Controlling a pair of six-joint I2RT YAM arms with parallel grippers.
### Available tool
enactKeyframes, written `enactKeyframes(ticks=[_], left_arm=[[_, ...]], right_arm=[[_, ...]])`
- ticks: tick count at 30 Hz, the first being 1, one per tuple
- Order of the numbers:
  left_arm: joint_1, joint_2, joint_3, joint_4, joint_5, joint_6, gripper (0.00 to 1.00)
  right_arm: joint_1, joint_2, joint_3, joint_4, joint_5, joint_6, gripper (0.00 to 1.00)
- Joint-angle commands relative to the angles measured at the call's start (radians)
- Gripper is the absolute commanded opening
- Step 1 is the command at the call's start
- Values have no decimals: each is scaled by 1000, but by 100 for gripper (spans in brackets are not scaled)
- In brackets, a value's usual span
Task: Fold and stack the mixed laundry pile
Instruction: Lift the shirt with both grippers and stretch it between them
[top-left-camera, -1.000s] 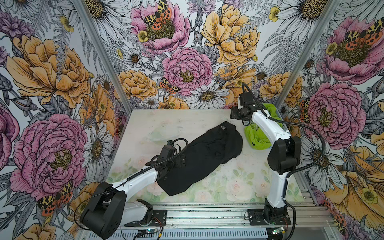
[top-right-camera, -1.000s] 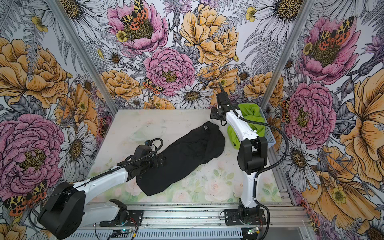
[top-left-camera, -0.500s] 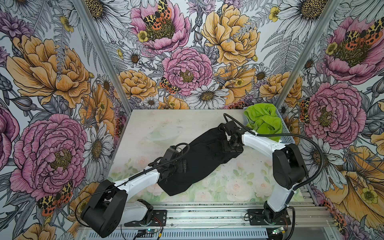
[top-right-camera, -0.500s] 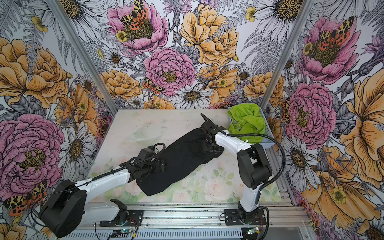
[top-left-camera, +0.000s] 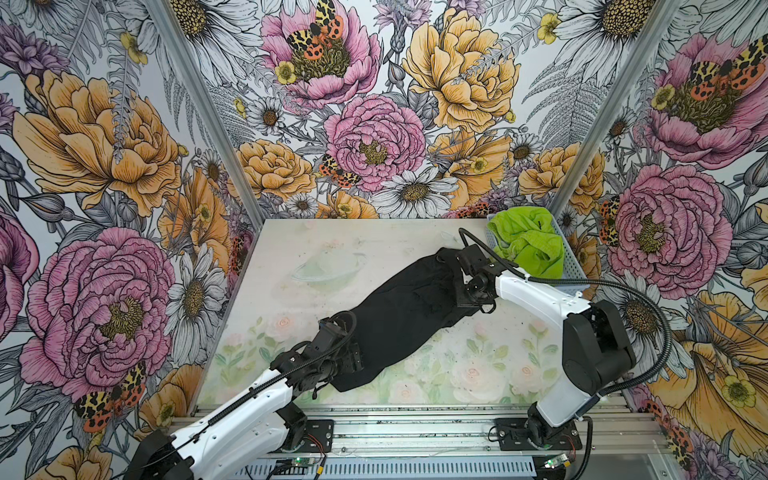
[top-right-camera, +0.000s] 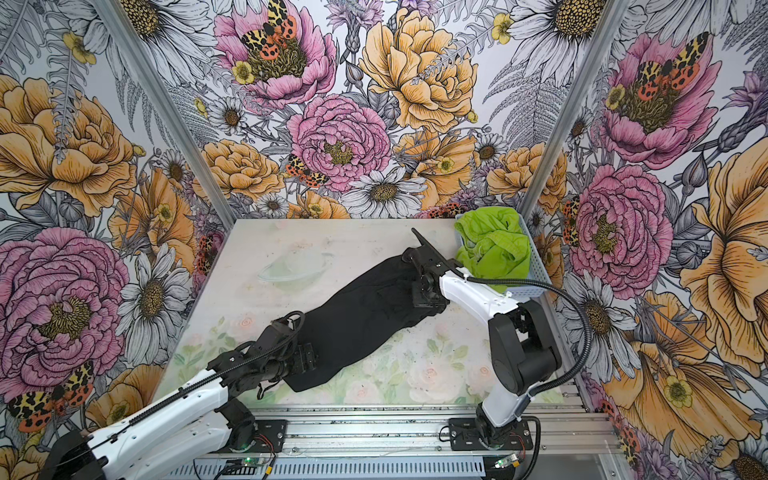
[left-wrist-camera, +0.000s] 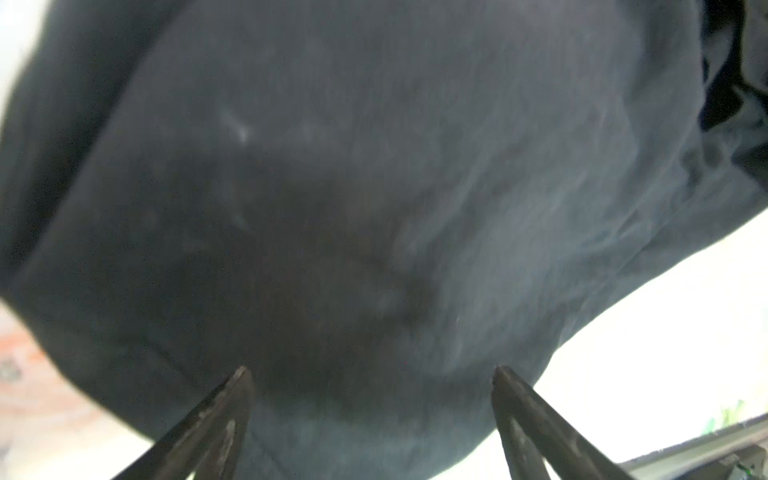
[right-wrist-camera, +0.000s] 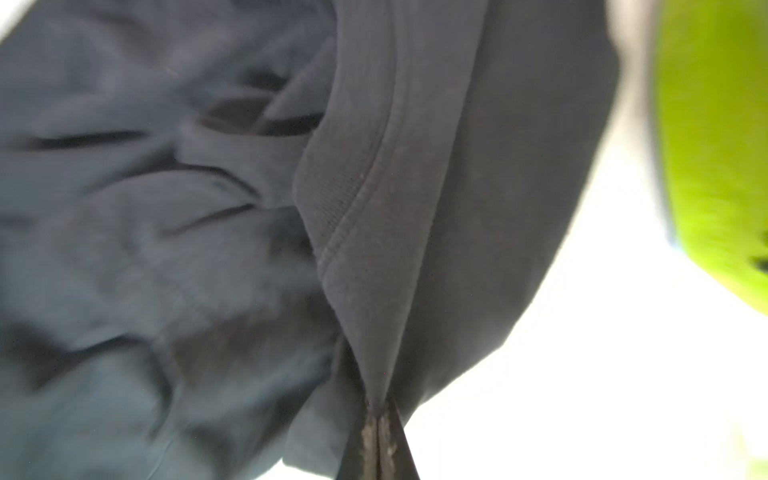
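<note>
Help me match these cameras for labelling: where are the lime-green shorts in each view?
Top view: lime-green shorts bunched in the basket, far right corner.
Top view: same basket, same corner.
Left wrist: not in it.
Right wrist: blurred green patch beyond the black T-shirt.
Shared landmark: the black T-shirt, in all four views.

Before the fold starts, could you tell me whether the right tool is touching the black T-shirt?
Touching. The right wrist view shows the right tool shut on a fold of the black T-shirt.
</note>
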Motion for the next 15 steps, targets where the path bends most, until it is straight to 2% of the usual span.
enactKeyframes(ticks=[1,6,10,12,15], left_arm=[[-83,-65,-30,-120,-52,-173,94],[-193,-73,-89,-132,-107,-315,95],[-181,29,-126,-1,-80,-307,88],[-174,111,-119,56,-62,-286,77],[-163,207,-68,68,-60,-226,46]], right_arm=[[-6,-97,-22,-30,-9,34,0],[-15,-175,-55,-60,-46,40,0],[-21,-223,-79,-60,-68,40,0],[-27,-248,-91,-61,-66,41,0],[-39,-282,-104,-59,-62,44,0]])
